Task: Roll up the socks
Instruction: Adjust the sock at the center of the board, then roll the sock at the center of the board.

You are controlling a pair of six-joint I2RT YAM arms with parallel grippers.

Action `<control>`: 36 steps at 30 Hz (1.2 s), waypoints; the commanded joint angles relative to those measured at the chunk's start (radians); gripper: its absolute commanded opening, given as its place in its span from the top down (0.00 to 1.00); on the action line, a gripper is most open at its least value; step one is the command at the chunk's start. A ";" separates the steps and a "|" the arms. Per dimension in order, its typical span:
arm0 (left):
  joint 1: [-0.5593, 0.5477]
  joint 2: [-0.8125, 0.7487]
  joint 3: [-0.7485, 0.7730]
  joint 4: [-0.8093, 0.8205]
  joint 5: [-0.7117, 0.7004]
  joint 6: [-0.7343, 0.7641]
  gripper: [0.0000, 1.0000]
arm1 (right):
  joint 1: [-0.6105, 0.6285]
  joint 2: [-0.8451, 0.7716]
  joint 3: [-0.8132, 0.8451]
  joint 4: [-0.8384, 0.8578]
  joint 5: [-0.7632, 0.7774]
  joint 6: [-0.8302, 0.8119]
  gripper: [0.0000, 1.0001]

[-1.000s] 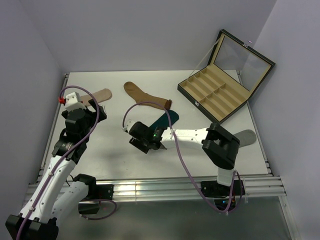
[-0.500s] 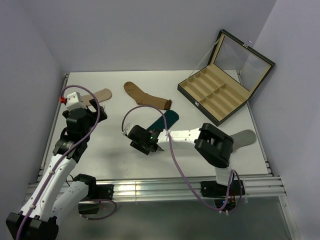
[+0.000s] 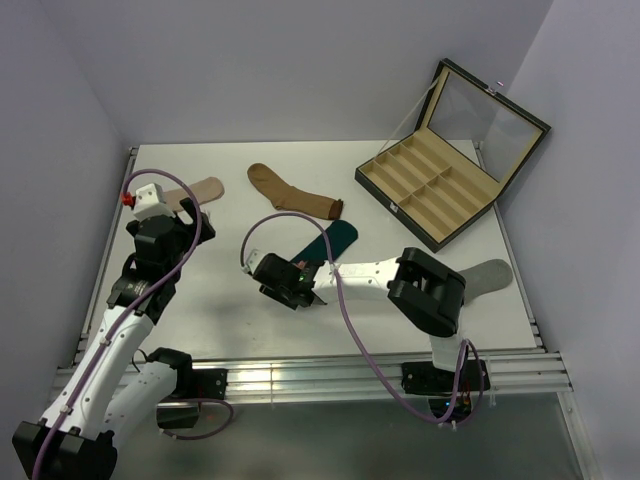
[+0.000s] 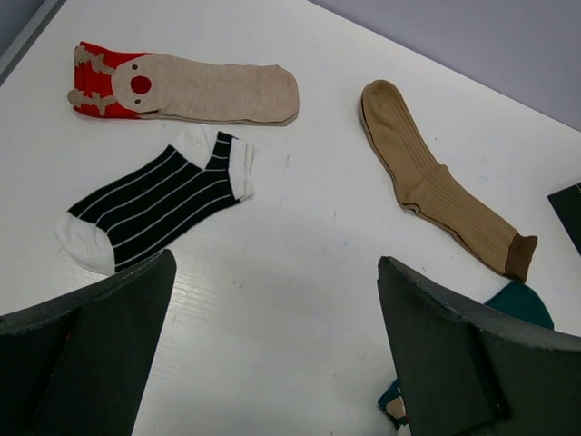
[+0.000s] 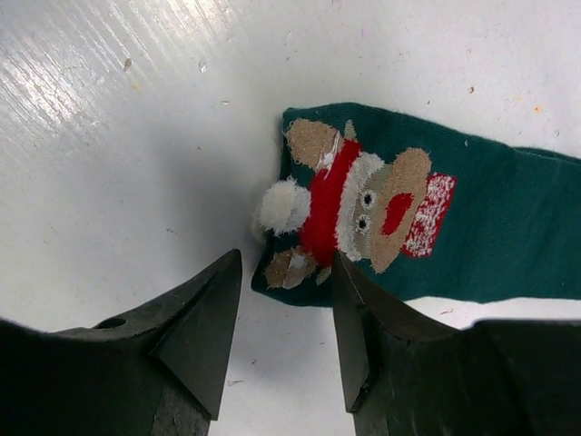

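Observation:
The dark teal sock with the reindeer picture (image 5: 427, 227) lies flat mid-table (image 3: 338, 238). My right gripper (image 5: 286, 272) is low over its near end, jaws part open, and the sock's corner lies between the fingertips; it shows in the top view (image 3: 303, 285). My left gripper (image 4: 277, 282) is wide open and empty above bare table, at the left in the top view (image 3: 168, 230). The black sock with white stripes (image 4: 154, 204), the beige red-toed sock (image 4: 191, 86) and the brown sock (image 4: 436, 186) lie flat ahead of it. A grey sock (image 3: 490, 272) lies at the right.
An open black box with beige compartments (image 3: 430, 185) stands at the back right, its lid raised. Grey walls close in the table (image 3: 220, 290) on three sides. The black striped sock is hidden under the left arm in the top view.
My right gripper has come down a little and is closing at the teal sock's end. The left arm has barely moved.

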 commanded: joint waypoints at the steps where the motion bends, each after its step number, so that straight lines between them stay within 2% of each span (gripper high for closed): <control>1: 0.002 0.004 0.019 0.014 -0.004 -0.009 0.01 | 0.011 0.006 0.000 0.033 0.027 -0.015 0.48; 13: 0.002 0.009 0.021 0.011 -0.003 -0.007 0.01 | 0.018 0.047 -0.007 0.008 -0.015 0.007 0.53; 23: 0.002 0.015 0.024 0.008 -0.003 -0.005 0.01 | 0.017 0.124 -0.029 -0.006 0.028 0.030 0.55; 25: 0.002 0.016 0.026 0.007 -0.004 -0.005 0.00 | 0.017 0.127 -0.033 0.005 0.025 0.031 0.63; 26: 0.002 0.019 0.026 0.007 -0.006 -0.005 0.01 | 0.017 0.127 -0.035 0.006 0.024 0.030 0.70; 29: 0.002 0.018 0.026 0.007 -0.004 -0.005 0.01 | 0.017 0.132 -0.032 0.010 0.015 0.025 0.78; 32: 0.001 0.019 0.026 0.011 0.003 -0.005 0.00 | 0.009 0.121 -0.026 0.011 -0.021 0.025 0.96; 33: 0.002 0.019 0.026 0.011 0.007 -0.005 0.01 | 0.002 0.106 -0.026 0.017 -0.030 0.025 0.99; 36: 0.002 0.022 0.027 0.011 0.022 -0.013 0.00 | -0.029 0.058 -0.027 0.043 -0.116 0.036 1.00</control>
